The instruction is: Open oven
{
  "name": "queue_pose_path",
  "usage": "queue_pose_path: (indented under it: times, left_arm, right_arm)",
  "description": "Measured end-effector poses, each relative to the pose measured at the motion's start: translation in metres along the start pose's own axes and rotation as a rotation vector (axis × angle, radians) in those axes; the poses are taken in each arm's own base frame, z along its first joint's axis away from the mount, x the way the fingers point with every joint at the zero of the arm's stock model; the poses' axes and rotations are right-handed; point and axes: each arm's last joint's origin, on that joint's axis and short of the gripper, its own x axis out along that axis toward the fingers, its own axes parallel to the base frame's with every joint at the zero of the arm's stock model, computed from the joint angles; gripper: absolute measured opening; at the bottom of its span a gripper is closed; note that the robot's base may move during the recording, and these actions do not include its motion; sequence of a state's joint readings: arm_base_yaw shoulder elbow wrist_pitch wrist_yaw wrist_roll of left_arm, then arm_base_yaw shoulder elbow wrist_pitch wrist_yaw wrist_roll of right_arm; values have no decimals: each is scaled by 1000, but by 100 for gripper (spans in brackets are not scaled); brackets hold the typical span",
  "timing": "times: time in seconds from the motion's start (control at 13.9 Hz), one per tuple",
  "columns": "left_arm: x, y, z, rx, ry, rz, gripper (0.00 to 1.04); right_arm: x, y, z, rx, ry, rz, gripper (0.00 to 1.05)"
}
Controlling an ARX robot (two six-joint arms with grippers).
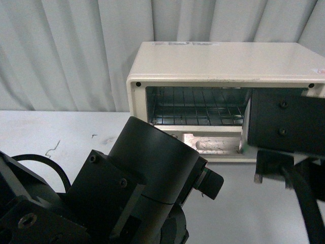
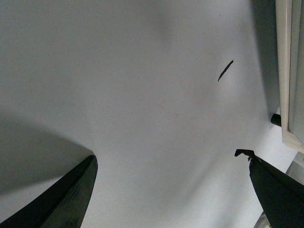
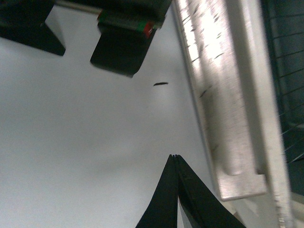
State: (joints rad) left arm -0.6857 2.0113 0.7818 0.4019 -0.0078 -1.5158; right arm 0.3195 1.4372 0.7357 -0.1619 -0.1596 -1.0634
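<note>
The cream-white oven stands at the back of the white table. Its door hangs down flat in front, and the wire rack inside shows. In the right wrist view my right gripper is shut on nothing, just above the table beside the flat silver handle, a small gap apart. In the left wrist view my left gripper is open and empty over bare table, with the oven's side at the frame edge.
My left arm's black housing fills the foreground. My right arm's black housing covers the oven's right side. A grey curtain hangs behind. A small dark mark lies on the table.
</note>
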Motion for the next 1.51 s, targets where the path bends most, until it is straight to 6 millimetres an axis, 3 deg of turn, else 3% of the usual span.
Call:
queue_pose_path:
  times: [0.07,0.36,0.65,1.0,1.08,1.22,1.36,1.51]
  left_arm:
    - [0,0,0,0,0,0,98]
    - [0,0,0,0,0,0,98]
    - [0,0,0,0,0,0,98]
    - [0,0,0,0,0,0,98]
    - [0,0,0,0,0,0,98]
    - [0,0,0,-3,7,0,98]
    - [0,0,0,-3,-4,1,98]
    - [0,0,0,-3,3,0,98]
  right_arm:
    - [-7,-6,5,-3,-20,-20,3]
    - [-36,-30,16,-3,-76,-160,53]
    - [-37,-30,16,6,-75,-161,100]
    - [-37,-31,16,6,-77,-172,98]
    - [-30,-30,15,130,-95,-449,89]
    - [-38,6,-25,670,-230,-815,62]
    - [-64,12,-34,916,-499,-918,38]
    - [-66,34,-52,1004,-510,-869,11]
